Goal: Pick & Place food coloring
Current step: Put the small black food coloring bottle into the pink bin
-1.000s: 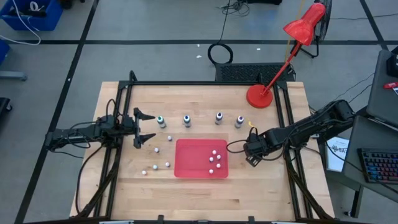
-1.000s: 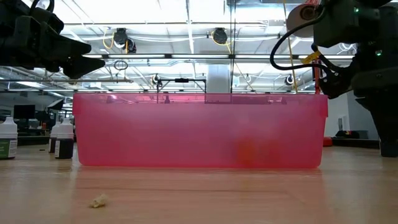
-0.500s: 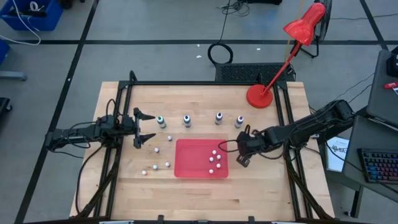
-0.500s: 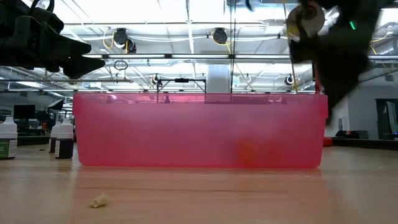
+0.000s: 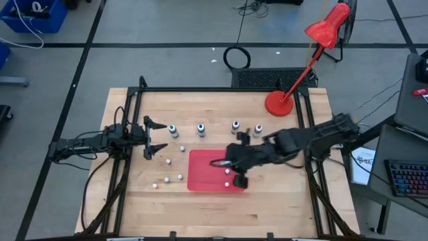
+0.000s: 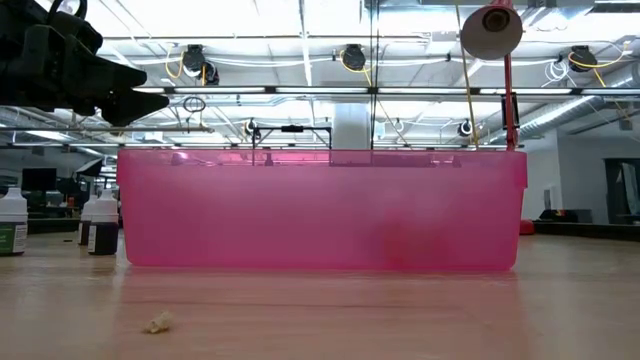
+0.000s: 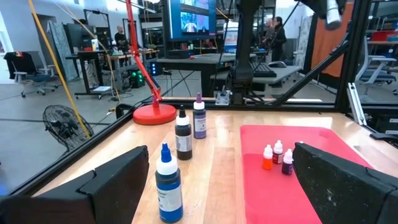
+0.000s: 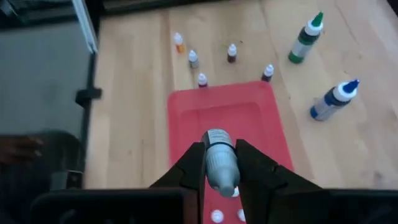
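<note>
The food coloring bottles stand upright in a row on the far half of the table: green top (image 5: 173,130), blue (image 5: 200,129), grey (image 5: 235,125) and purple (image 5: 257,128). My right gripper (image 5: 236,174) hangs over the red tray (image 5: 204,167), shut on a small greyish bottle (image 8: 219,158). My left gripper (image 5: 155,139) waits open at the table's left, beside the green-topped bottle; its wrist view shows the blue (image 7: 168,180), dark (image 7: 183,134) and purple (image 7: 199,118) bottles ahead. My right gripper pinches the small greyish bottle by its body (image 8: 219,146) between the two fingers (image 8: 191,168). The fingers come slanting from above, out of the table's right. The bottle is lifted clear above the tray floor (image 8: 249,130); its whitish end points past the fingertips.
Several tiny dropper bottles stand on the wood left of the tray (image 5: 168,161), and a few more inside the tray (image 5: 227,171). A red desk lamp's base (image 5: 279,104) sits at the far right. The low view shows mainly the tray's pink wall (image 6: 320,210).
My right arm has swung from beside the tray's right edge toward the table's left, and now reaches over the tray; it has left the low view. The left arm has kept still.
</note>
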### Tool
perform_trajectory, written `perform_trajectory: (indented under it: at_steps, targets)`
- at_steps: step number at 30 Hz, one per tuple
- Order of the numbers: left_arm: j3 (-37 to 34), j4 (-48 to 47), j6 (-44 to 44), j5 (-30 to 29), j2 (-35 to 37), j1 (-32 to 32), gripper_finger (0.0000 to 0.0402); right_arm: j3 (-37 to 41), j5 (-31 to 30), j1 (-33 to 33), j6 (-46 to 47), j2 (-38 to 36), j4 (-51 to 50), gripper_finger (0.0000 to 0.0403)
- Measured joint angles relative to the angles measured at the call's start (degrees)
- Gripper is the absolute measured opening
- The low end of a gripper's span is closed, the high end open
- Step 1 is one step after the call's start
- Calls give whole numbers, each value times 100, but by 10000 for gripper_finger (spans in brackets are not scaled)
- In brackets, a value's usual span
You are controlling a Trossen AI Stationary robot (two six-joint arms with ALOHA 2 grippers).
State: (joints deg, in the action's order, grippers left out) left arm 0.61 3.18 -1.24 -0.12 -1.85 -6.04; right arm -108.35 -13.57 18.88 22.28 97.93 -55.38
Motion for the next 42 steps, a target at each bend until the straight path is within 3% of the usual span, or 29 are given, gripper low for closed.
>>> perform_trajectory:
  at_steps: [5,9,17,28,39,42]
  targets:
    - [-1,0,-2,0,0,0,392,-1508,59,-350,-237,1299,-1878,50]
    - [0,0,-2,1,-1,2,392,-1370,447,-694,-486,1949,-2548,50]
    - [1,2,-2,2,-2,0,392,-212,1065,-1017,-1117,2439,-1277,50]
    - [1,2,-2,0,0,1,392,1078,1171,-1341,-1273,2416,134,50]
    - [1,1,-2,0,0,1,392,1204,1236,-1366,-1410,2406,412,50]
    - [-1,1,-2,2,0,2,392,1204,1238,-1364,-1302,2408,470,81]
